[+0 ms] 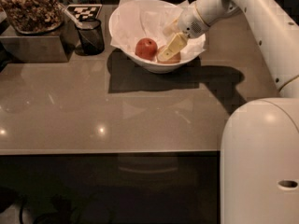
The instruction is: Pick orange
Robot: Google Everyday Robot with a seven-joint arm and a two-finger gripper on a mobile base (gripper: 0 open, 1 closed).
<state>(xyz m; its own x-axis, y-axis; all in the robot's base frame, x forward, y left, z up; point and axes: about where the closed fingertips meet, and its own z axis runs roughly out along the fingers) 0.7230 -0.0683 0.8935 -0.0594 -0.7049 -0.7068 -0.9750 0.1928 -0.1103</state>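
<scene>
Since the claw [167, 42] hangs inside the white bowl [117, 29] with its fingers spread and pinching nothing, we judge the next move turns on one relation. The orange [174, 59] lies just below the lower finger, partly hidden by it. The red apple [146, 48] sits close beside the orange, in the bowl.
</scene>
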